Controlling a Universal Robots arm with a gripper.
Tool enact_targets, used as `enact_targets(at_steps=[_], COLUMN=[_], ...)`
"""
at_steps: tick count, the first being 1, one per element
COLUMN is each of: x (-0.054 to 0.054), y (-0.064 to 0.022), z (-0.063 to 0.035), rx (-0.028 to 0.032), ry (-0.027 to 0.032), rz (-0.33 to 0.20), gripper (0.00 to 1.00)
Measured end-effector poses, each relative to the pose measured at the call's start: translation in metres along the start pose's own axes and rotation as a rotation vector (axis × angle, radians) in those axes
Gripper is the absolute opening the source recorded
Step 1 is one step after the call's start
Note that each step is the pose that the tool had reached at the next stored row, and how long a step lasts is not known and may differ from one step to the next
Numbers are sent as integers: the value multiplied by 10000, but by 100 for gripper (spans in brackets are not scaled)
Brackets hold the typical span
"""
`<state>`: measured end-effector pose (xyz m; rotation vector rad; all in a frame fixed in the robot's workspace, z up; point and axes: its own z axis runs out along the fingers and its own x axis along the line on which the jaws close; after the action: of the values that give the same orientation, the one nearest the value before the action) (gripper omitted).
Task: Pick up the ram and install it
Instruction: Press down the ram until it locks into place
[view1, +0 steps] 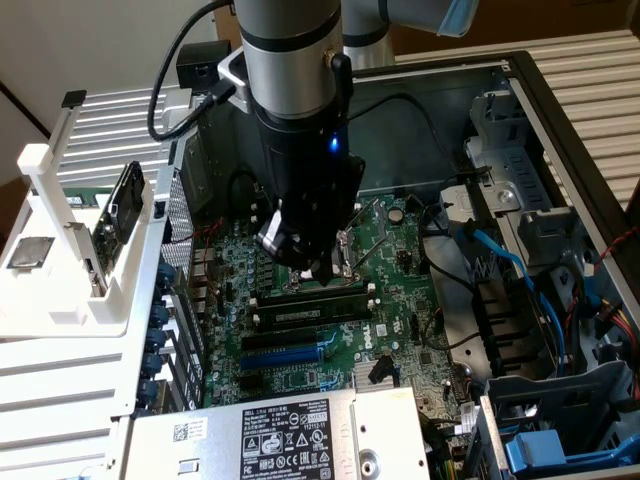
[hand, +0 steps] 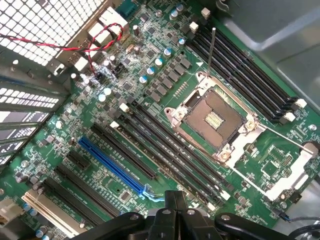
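My gripper (view1: 322, 280) hangs low over the motherboard (view1: 395, 290) inside the open computer case, just beside the processor socket (hand: 215, 117). Its fingers (hand: 175, 200) are pressed together with nothing between them. Right below the gripper in the exterior view, the ram (view1: 305, 312), a long dark stick with a pale label, lies along the row of memory slots and looks seated in one. In the wrist view the black memory slots (hand: 170, 155) run beside the socket, and I cannot tell which one holds the stick.
A blue expansion slot (hand: 112, 167) lies beside the memory slots. Red and black wires (hand: 75, 48) cross near the rear grille. A white rack (view1: 70, 250) holding a drive and a green board stands at the exterior view's left. The power supply (view1: 280, 430) and drive bays with blue cables (view1: 520, 280) border the board.
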<state>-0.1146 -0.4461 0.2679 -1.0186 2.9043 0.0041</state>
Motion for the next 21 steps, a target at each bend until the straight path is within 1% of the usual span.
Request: enact_targets(at_steps=[16, 17, 21], x=[0, 0, 0], y=[0, 0, 0], z=[-3, -3, -4], rx=[138, 155, 188], ry=[42, 47, 58], rz=[2259, 2534, 3070], gripper=[10, 10, 10])
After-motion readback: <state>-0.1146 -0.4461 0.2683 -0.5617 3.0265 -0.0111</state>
